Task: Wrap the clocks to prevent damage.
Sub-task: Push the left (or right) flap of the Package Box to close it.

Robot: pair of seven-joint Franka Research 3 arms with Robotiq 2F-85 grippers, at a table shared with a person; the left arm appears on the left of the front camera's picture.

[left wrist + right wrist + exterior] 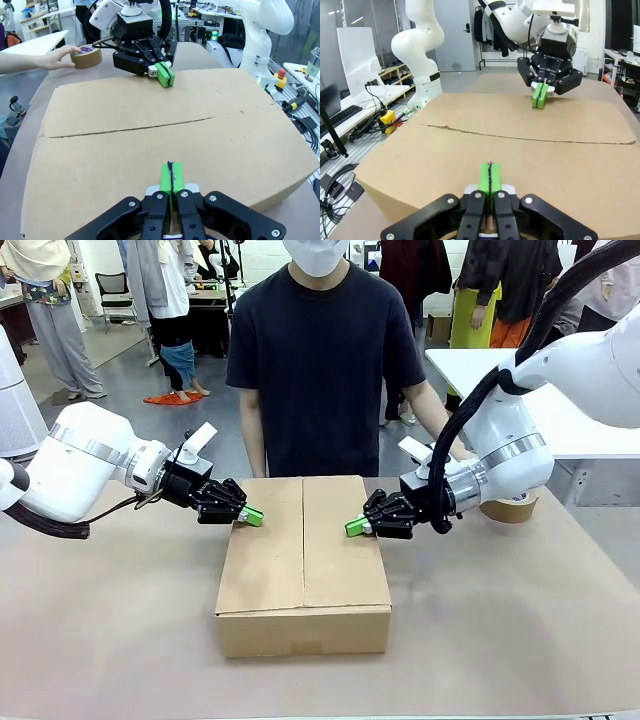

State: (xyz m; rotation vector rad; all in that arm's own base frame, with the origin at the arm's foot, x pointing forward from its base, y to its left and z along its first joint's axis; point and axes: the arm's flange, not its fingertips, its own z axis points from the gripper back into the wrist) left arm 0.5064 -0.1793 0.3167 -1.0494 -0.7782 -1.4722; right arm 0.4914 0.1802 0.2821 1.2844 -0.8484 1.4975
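Glossy white left arm (85, 480) and right arm (590, 365), silver wrist bands (88, 446), black cables (452, 435); black left tool (252, 516) and right tool (354, 527), green pads (166, 178).

You have a plain brown cardboard box (303, 560) lying flat mid-desk (120, 640), its top closed along a centre seam. Your roll of brown tape (510, 508) lies flat on the desk, off the box's right side.

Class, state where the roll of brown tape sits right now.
Front view: the roll of tape sits on the table's right side, partly hidden behind the right arm. In the left wrist view the person's hand touches it.
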